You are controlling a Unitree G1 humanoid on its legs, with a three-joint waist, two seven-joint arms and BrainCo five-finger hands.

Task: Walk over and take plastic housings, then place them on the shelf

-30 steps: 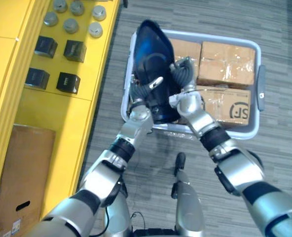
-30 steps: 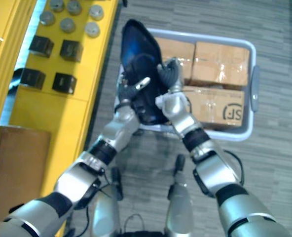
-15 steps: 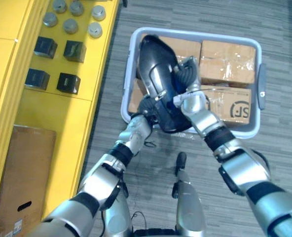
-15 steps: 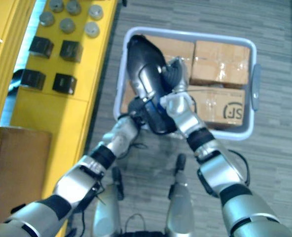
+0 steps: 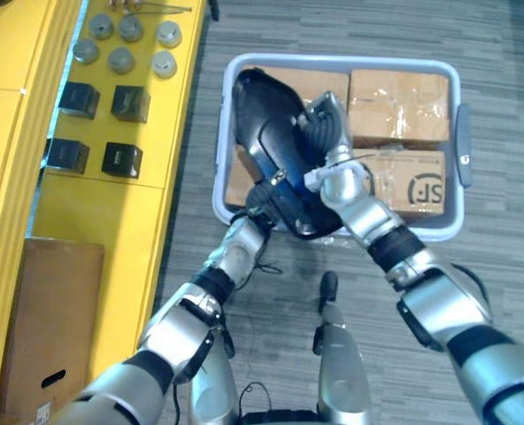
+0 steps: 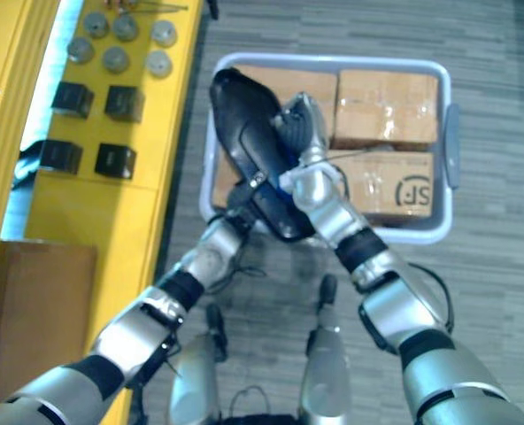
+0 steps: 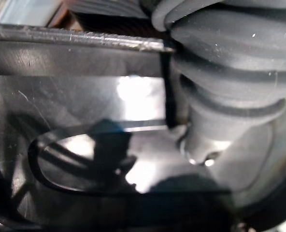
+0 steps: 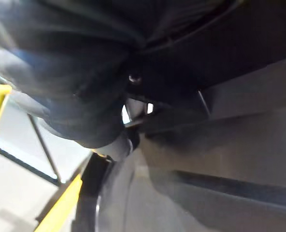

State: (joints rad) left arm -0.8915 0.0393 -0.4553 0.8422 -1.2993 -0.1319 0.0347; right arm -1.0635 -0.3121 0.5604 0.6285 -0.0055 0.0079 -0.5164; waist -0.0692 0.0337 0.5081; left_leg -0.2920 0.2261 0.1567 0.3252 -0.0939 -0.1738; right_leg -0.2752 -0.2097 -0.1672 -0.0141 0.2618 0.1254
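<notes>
A long black plastic housing (image 5: pixel 275 150) hangs tilted over the left part of a grey bin (image 5: pixel 455 217), carried between both hands. My right hand (image 5: pixel 326 133) grips its right edge, the dark ribbed cover lying against the shell, which also shows close up in the right wrist view (image 8: pixel 220 135). My left hand (image 5: pixel 255 217) holds the housing's left edge toward the near end, in plain view. In the left wrist view the housing's glossy inner surface (image 7: pixel 85 145) is right against the hand's ribbed cover (image 7: pixel 230 72).
The bin holds taped cardboard boxes (image 5: pixel 399 93). A yellow shelf (image 5: pixel 111 204) runs along the left, carrying black cubes (image 5: pixel 120 159) and silver cylinders (image 5: pixel 120 60). A brown carton (image 5: pixel 41 328) stands lower on it. Grey floor surrounds the bin.
The housing has tipped from upright to a flatter slant. My left hand is still at its left side, a little nearer its near end. The right hand has kept its hold.
</notes>
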